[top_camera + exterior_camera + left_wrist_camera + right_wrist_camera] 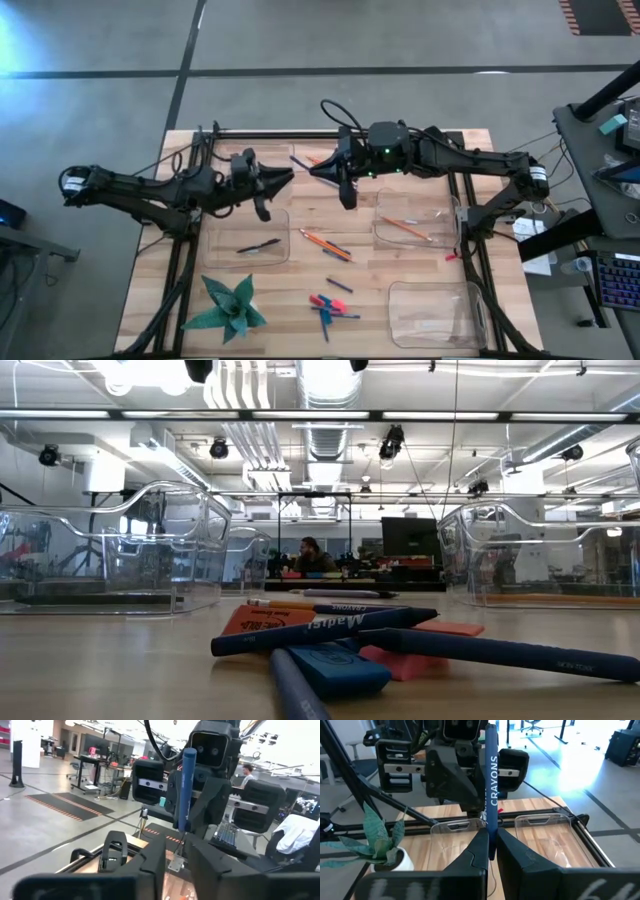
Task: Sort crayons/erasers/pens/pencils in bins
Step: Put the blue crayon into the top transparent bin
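Wooden slats of the table [400,270] are carrying four clear bins [415,225], and above its far middle the right gripper [490,851] is clamping an upright blue crayon [491,780] lettered CRAYONS, its lower end hidden between the fingers. Facing it tip to tip, the left gripper [290,175] is standing slightly parted with nothing visibly held. Outward, toward the near edge, orange pencils [325,243] are lying between two bins, while the erasers [415,660] are sitting half buried under blue sticks [320,630].
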Tool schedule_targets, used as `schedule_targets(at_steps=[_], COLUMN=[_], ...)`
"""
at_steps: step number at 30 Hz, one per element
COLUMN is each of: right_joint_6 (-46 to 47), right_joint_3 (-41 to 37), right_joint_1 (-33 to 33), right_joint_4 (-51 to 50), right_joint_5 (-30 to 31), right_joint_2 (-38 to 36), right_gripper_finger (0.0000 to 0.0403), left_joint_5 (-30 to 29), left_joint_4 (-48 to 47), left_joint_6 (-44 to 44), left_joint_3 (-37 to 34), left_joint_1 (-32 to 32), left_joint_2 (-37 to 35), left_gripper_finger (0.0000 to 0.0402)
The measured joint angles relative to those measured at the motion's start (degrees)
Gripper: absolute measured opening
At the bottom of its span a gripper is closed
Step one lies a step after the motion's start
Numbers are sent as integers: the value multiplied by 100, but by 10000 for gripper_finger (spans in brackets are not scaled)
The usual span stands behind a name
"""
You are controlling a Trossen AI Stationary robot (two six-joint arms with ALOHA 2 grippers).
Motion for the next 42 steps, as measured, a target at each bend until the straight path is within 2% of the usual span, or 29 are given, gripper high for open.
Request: schedule_targets(at_steps=[5, 9, 13, 27, 32, 39, 42], right_joint_6=[12, 15, 10, 4, 6, 39, 100], right_joint_3=[0, -11, -13, -27, -26, -26, -28], right_joint_1=[14, 26, 30, 251, 251, 254, 254], right_joint_4=[-8, 3, 46, 90, 90, 88, 94], right_joint_5=[-39, -44, -46, -44, -42, -39, -42], right_joint_2=[6, 8, 10, 124, 124, 124, 124], right_gripper_finger=[13, 13, 13, 13, 13, 13, 13], left_joint_5=[50, 428, 777, 822, 841, 1063, 1089], left_joint_4=[53, 199, 359, 1105, 1207, 1232, 1226], left_joint_6=[3, 21, 13, 16, 14, 25, 71], left_joint_3=[-4, 1, 53, 59, 69, 81, 81], left_joint_1=[87, 152, 182, 184, 184, 185, 186], left_joint_2=[-11, 40, 146, 507, 598, 612, 600], left_gripper_finger=[124, 151, 156, 156, 128, 23, 15])
